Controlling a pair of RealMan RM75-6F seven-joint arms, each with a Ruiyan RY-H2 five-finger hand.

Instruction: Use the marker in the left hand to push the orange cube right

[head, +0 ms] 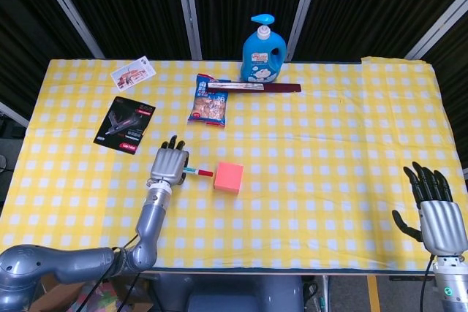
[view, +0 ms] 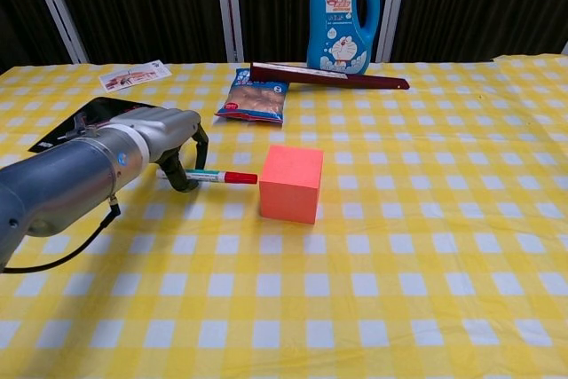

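The orange cube [head: 229, 177] [view: 292, 183] sits on the yellow checked tablecloth, a little left of the table's middle. My left hand [head: 168, 164] [view: 175, 138] is just left of it and holds a marker [head: 199, 172] [view: 218, 177] with a red cap pointing right at the cube. In the chest view a small gap shows between the cap's tip and the cube's left face. My right hand [head: 437, 215] stands open near the table's front right corner, holding nothing; only the head view shows it.
A blue detergent bottle [head: 262, 49] [view: 343, 13] stands at the back, with a dark red flat box [head: 254, 88] [view: 328, 76] in front of it. A snack bag [head: 209, 101] [view: 256, 96], a black card [head: 124, 123] and a small white card [head: 132, 74] lie at the back left.
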